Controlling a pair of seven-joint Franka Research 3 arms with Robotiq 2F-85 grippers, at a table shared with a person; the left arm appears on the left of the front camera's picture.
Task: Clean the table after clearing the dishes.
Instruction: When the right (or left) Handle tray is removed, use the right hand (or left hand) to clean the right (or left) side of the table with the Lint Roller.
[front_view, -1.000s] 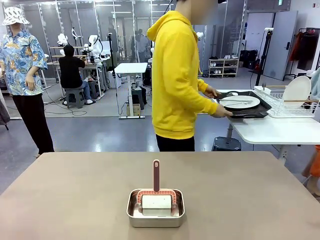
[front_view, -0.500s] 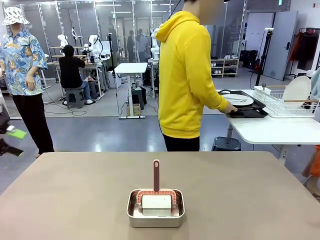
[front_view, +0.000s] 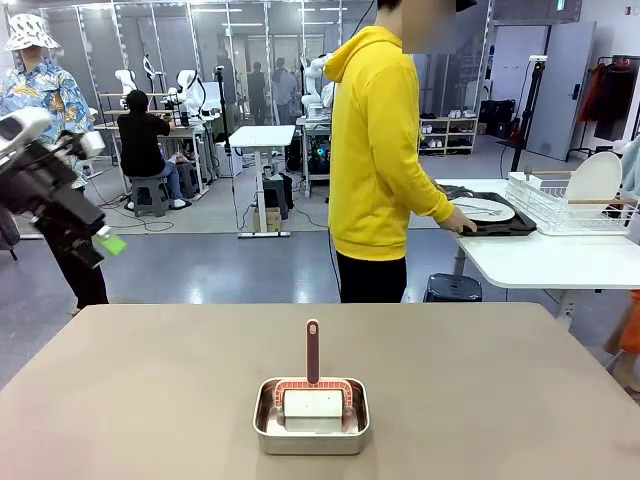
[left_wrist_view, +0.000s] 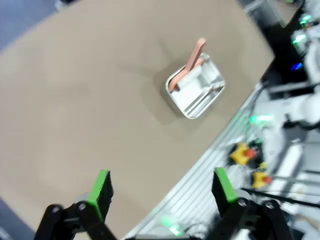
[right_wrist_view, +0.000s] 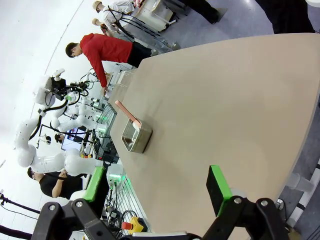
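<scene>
**Left arm** (front_view: 40, 190) — white casing with a black end, blurred. It is reaching in at the far left of the front view, raised above table level.

**Left gripper** (left_wrist_view: 162, 190) — black fingers with flat green pads. The jaws are standing wide apart, holding nothing and touching nothing, and it is hanging well above the table.

**Table** (front_view: 150, 400) — a broad, matte brown-taupe top with rounded corners, smooth. It is spanning the whole front view.

**Pan** (front_view: 311, 425) — small, rectangular, shiny steel with rounded corners. It is sitting near the middle of the table, toward the robot's side.

**Brush** (front_view: 313, 350) — a slim pinkish handle with a hole at its tip and a pale block head in a pinkish frame. The head is lying inside the pan and the handle is pointing up.

**Person** (front_view: 375, 150) — wearing a soft yellow hooded top. The person is standing beyond the table's far edge, turned toward the right.

**Dishes** (front_view: 485, 210) — a round white plate with cutlery across it, on a dark rectangular tray. They are resting on a white side table (front_view: 540, 262), well apart from the brown table, and the person's hand (front_view: 462, 226) is touching the tray.

**Wire rack** (front_view: 560, 215) — white wire. It is standing just beside the tray and holding an upright white plate.

**Right gripper** (right_wrist_view: 157, 187) — black with green pads. The jaws are standing fully apart and empty, and it is hovering off the table's edge, well apart from the pan.
</scene>
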